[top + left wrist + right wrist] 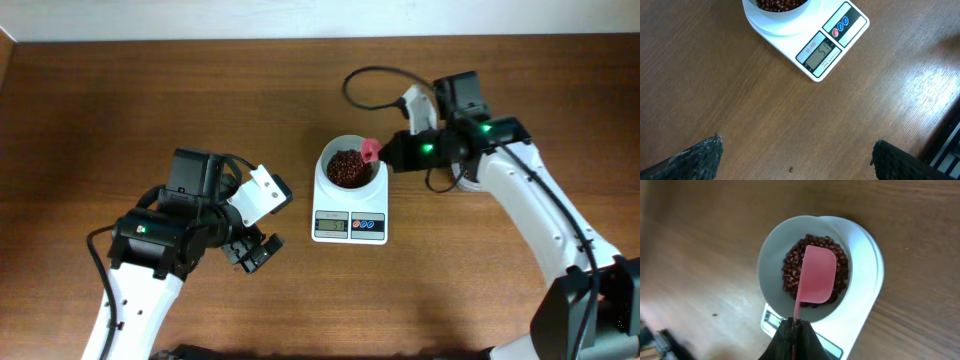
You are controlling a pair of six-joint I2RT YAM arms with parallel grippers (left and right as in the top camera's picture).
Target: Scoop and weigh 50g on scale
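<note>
The white scale point(349, 222) stands mid-table with a round white bowl point(330, 158) of dark red beans point(346, 169) on it. My right gripper point(386, 152) is shut on the thin handle of a pink scoop point(371, 150). In the right wrist view the scoop point(817, 275) hangs over the beans point(791, 270) inside the bowl point(771, 255), and the right gripper point(796, 326) sits above the scale's display. My left gripper point(256, 250) stands open and empty over bare wood, left of the scale point(826, 44); its fingers point(699, 160) are wide apart.
A black cable point(358, 88) loops from the right arm behind the bowl. One small loose bean point(791, 169) lies on the wood between the left fingers. The table's far edge point(300, 38) meets a white wall. The right arm's base point(585, 310) stands at the front right.
</note>
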